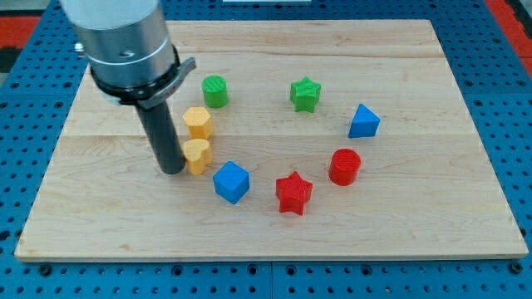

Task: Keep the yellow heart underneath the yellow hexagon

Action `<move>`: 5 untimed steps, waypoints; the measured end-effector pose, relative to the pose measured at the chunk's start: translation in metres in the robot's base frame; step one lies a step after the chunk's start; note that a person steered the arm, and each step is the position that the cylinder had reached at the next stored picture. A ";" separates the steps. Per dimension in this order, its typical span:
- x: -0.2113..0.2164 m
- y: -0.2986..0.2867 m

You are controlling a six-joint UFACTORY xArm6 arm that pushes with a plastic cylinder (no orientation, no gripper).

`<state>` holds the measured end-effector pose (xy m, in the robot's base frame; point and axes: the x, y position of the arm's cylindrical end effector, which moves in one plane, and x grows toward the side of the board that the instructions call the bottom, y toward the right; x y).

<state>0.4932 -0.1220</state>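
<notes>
The yellow hexagon (pixel 198 121) sits left of the board's middle. The yellow heart (pixel 198 155) lies directly below it, almost touching it. My tip (pixel 172 169) stands on the board right against the heart's left side. The rod rises from there to the arm's grey body (pixel 125 41) at the view's top left.
A green cylinder (pixel 215 90) is above the hexagon. A green star (pixel 305 94), a blue triangle (pixel 363 122), a red cylinder (pixel 344 166), a red star (pixel 293 193) and a blue cube (pixel 231 182) curve round to the right. The wooden board (pixel 416 224) lies on a blue pegboard.
</notes>
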 end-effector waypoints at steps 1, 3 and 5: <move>-0.032 -0.045; -0.117 -0.029; -0.142 -0.001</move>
<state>0.3509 -0.1234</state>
